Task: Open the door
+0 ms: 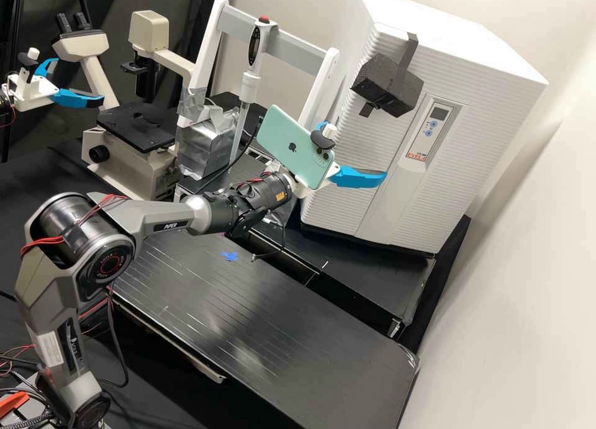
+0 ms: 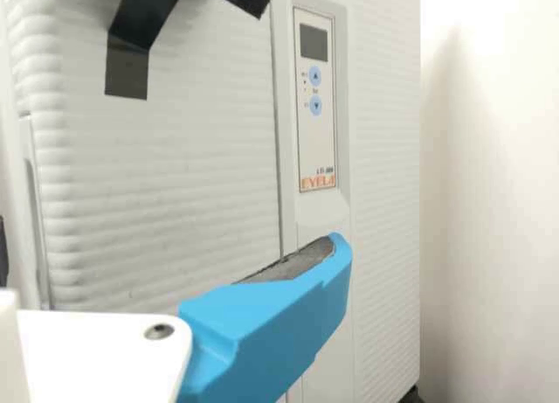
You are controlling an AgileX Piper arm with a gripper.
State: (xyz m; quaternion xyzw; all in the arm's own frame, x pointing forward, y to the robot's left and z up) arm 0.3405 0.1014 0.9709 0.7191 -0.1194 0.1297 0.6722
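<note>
One white cabinet (image 1: 459, 41), door (image 1: 379, 140) closed.

Red print (image 2: 317, 183) and arrows (image 2: 315, 76) mark the cabinet panel (image 2: 316, 145), white print (image 1: 171, 226) the arm (image 1: 149, 214), an apple (image 1: 292, 148) the phone (image 1: 279, 131)

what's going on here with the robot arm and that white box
A dark grey jointed robot arm is at a large white cabinet, its blue-fingered white tool open in front of the ribbed white door. The door looks shut, so opening it seems not yet done; I can't tell whether the tool touches it. A mint-green phone sits at the arm's wrist, and a black foam-like block hangs near the door's top.
</note>
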